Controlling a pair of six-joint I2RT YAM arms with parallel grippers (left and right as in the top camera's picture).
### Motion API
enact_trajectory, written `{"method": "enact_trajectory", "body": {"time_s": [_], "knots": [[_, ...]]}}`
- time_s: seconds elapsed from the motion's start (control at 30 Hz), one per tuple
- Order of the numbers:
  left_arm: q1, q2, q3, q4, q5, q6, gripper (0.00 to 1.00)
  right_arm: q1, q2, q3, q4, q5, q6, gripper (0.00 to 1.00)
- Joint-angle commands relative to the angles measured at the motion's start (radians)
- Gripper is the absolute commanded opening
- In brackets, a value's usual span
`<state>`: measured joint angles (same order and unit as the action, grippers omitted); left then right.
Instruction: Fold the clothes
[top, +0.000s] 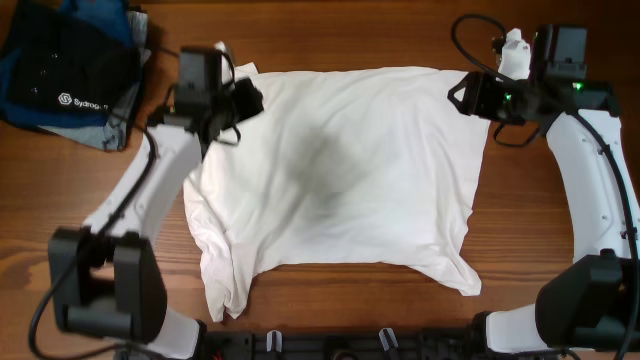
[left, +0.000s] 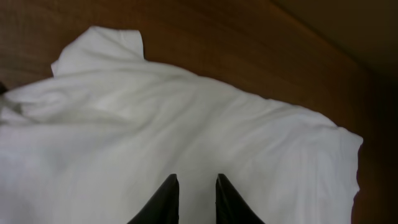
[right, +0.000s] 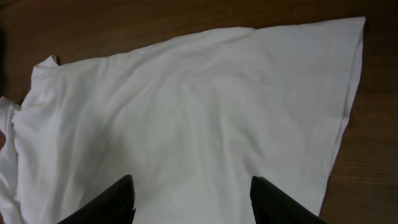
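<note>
The clothes (top: 340, 170) are one white garment spread flat and wrinkled across the middle of the wooden table (top: 350, 300). Its lower left part is bunched and its bottom right corner sticks out. My left gripper (top: 250, 100) hovers at the garment's far left corner. In the left wrist view its gripper (left: 197, 177) has its jaws a narrow gap apart over the white cloth (left: 186, 118), with nothing between them. My right gripper (top: 458, 95) is at the far right corner. The right wrist view shows the gripper (right: 193, 179) wide open above the cloth (right: 199, 106).
A dark blue-black folded stack (top: 60, 70) with a white logo lies at the far left corner of the table. A small white object (top: 514, 50) sits by the right arm's wrist. Bare wood (top: 330, 30) borders the garment on all sides.
</note>
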<state>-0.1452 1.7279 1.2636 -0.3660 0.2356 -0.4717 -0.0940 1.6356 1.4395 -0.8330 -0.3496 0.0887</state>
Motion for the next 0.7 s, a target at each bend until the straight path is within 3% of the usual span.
{"method": "enact_trajectory", "body": {"time_s": [0.0, 0.17, 0.27, 0.67], "knots": [[0.04, 0.128, 0.156, -0.02, -0.021, 0.052, 0.27, 0.009, 0.004, 0.101, -0.01, 0.04, -0.041, 0.61], [0.063, 0.274, 0.314, -0.058, -0.02, 0.054, 0.27, 0.031, 0.004, 0.204, -0.071, 0.04, -0.069, 0.61], [0.063, 0.341, 0.378, -0.102, -0.02, 0.053, 0.19, 0.06, 0.004, 0.251, -0.114, 0.041, -0.084, 0.57], [0.081, 0.483, 0.409, -0.151, -0.021, 0.048, 0.17, 0.272, 0.003, 0.271, -0.219, 0.133, -0.085, 0.5]]}}
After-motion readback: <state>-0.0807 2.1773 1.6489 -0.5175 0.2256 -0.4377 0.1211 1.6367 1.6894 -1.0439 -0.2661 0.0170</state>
